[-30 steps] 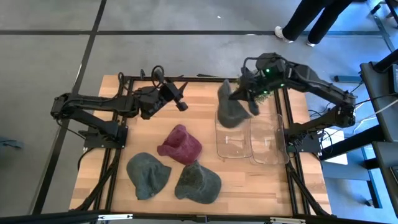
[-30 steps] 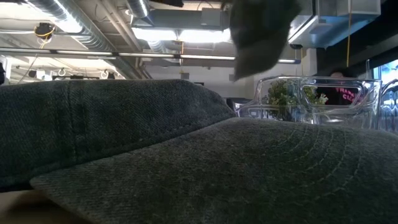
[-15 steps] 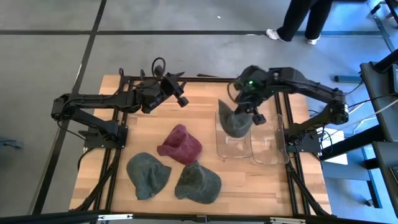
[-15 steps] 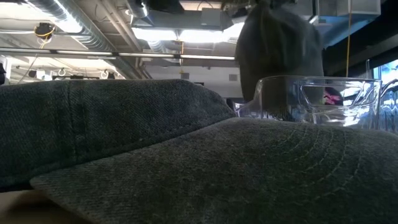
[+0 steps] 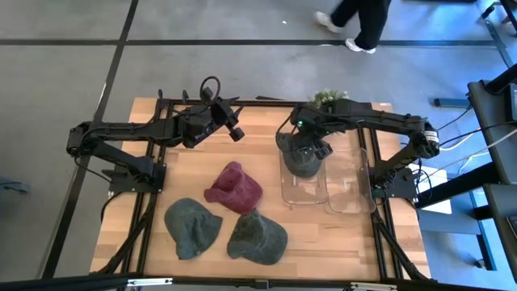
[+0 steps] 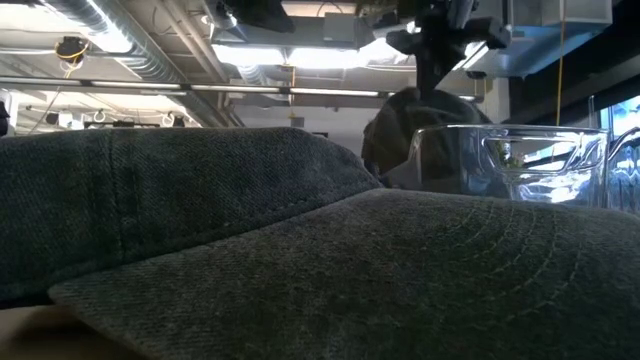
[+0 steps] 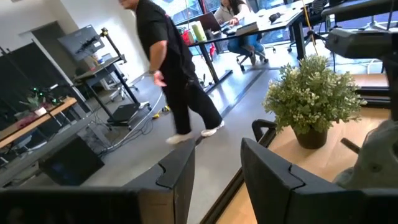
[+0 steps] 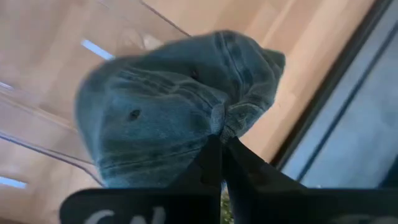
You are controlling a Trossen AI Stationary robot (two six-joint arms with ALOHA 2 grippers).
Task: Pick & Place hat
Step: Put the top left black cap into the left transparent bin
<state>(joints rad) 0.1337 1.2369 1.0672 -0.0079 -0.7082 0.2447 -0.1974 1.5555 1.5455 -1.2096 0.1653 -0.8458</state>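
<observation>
My right gripper is over the far end of the left clear bin, shut on a dark grey-blue denim hat. In the low view the hat hangs partly behind the bin's rim; whether it touches the bin's floor I cannot tell. A maroon hat and two grey-green hats lie crown-up on the wood. My left gripper waits open above the table's far left part, its fingers apart in the left wrist view. My right gripper pinches a bunched fold of the hat's cloth between its two fingers, coming from above and pointing down. The hat's crown hangs below the fingers, inside the rim of the left clear bin.
A second clear bin stands right of the first. A small potted plant sits at the table's far edge, also in the left wrist view. One grey-green hat fills the low view's foreground. A person walks past beyond the table.
My right gripper has carried the hat down. The hat, which hung high above the bins, now hangs lowered into the far end of the left clear bin.
</observation>
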